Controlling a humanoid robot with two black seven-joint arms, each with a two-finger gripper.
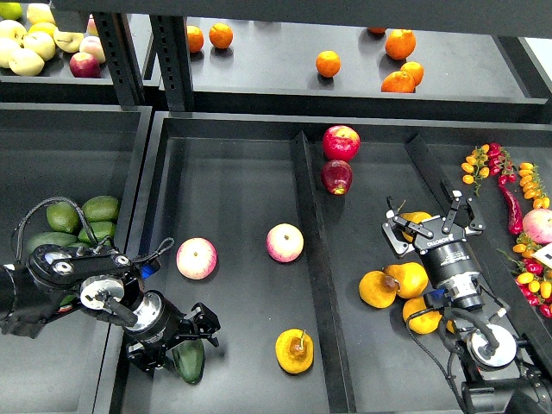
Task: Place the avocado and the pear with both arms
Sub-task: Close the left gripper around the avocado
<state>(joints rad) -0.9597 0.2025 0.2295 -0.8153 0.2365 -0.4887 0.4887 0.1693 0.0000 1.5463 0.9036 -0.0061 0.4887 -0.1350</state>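
The dark green avocado (191,362) lies at the front left of the middle tray (233,190). My left gripper (179,340) hangs right over its upper end, fingers spread to either side; I see no grip. A yellow-orange pear (295,351) with a brown stem lies alone to the avocado's right. My right gripper (432,227) is open in the right compartment, fingers spread over another pear (415,221) that is partly hidden. Three more pears (392,285) lie just below it beside the wrist.
Two pink-and-yellow apples (197,258) (285,242) lie in the middle tray. Two red apples (341,143) sit past the divider (310,250). Lighter avocados (82,214) lie in the left bin. Oranges (328,63) are on the back shelf, peppers (509,194) at far right.
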